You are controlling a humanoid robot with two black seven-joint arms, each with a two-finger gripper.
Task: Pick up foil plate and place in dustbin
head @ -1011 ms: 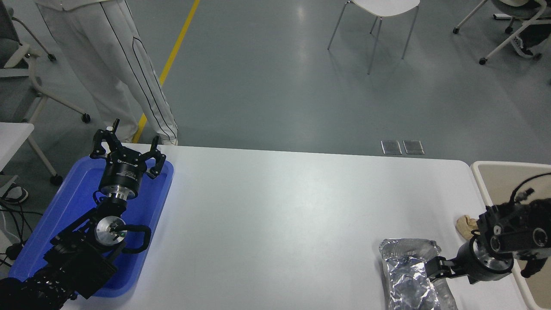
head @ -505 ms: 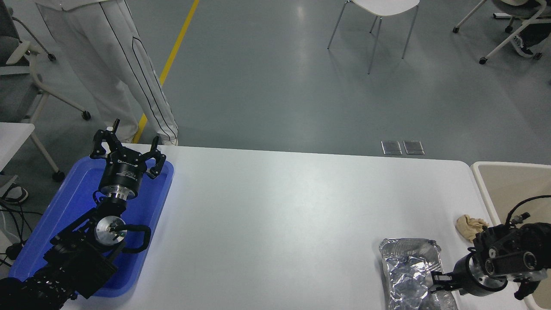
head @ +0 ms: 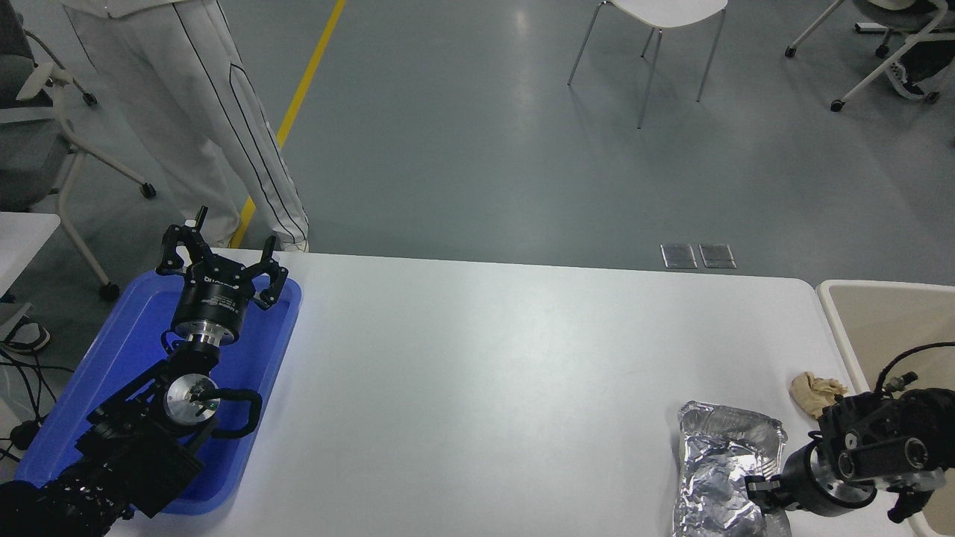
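Change: the foil plate (head: 727, 470) has slid to the right and turned a little since 0.5 s ago, its far rim now nearer the table's right edge; the right gripper (head: 755, 494) has hardly moved sideways
Meaning: looks to me like the plate is being dragged or gripped, not yet lifted clear
Right gripper: low at the plate's right side, fingers against the foil; I cannot tell if they are clamped on it
Foil plate: on the white table (head: 485, 358) at the near right corner, partly cut off by the bottom edge
Paper wad (head: 817, 389): just beyond the plate, near the table edge
Dustbin (head: 843, 328): right of the table, open top
Left gripper (head: 220, 261): parked over the blue tray (head: 112, 365), fingers spread apart
Far side: 1 person (head: 186, 112) in white standing
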